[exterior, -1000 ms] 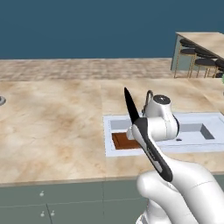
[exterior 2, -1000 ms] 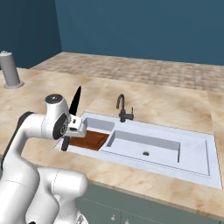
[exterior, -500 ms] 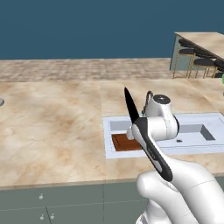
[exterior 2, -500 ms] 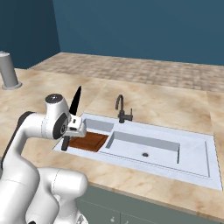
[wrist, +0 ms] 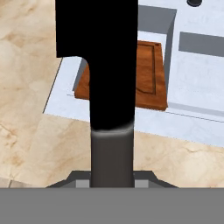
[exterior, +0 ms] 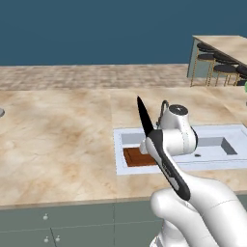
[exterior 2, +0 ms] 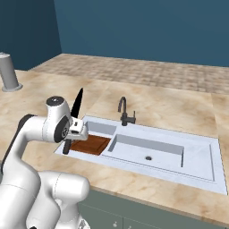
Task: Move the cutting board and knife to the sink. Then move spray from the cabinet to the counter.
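Black-handled long kitchen knife (exterior 2: 76, 107) pinched in the pincer (exterior 2: 74, 131), dark blade aimed at 12 o'clock, carried clear above the beige marbled stone surface (exterior: 62, 144). Beyond it, reddish-brown grooved wooden cutting board (wrist: 148, 78) already lying in the white sink (exterior 2: 197, 161), likely the knife's drop spot.
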